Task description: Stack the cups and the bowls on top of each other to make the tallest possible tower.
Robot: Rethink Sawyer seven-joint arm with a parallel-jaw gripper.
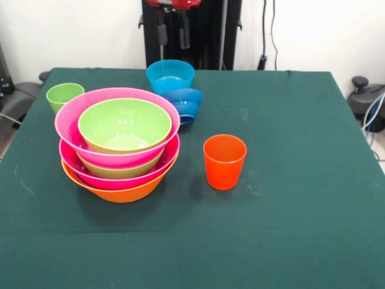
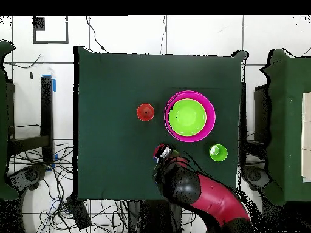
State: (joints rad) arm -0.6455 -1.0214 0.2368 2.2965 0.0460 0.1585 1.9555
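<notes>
Your tower [image 1: 120,153] is sitting on the left of the bench [image 1: 289,229] in the front view: the orange bowl [image 1: 117,191] is lowest, with a pink bowl [image 1: 129,174], a green bowl [image 1: 117,168], a second pink bowl [image 1: 75,120] and a bright green bowl [image 1: 124,124] nested upward, wide near the top as well as low down. The orange-red cup [image 1: 224,161] stands upright and alone, just to the right of the pile, open side up and easy to reach. The light green cup [image 1: 64,96] waits upright behind the tower, near the far left corner. Two blue bowls are over by the pedestal: the light blue bowl [image 1: 170,76] is upright and the darker blue bowl [image 1: 183,104] is tipped against it.

The arm [image 2: 203,194] hangs at the robot's side of the bench, above those blue bowls, with the pincer [image 1: 173,33] raised clear at the far edge. It carries nothing you can see, and the pincer is open. By my reading, the loose blues and both cups are left to stack.
</notes>
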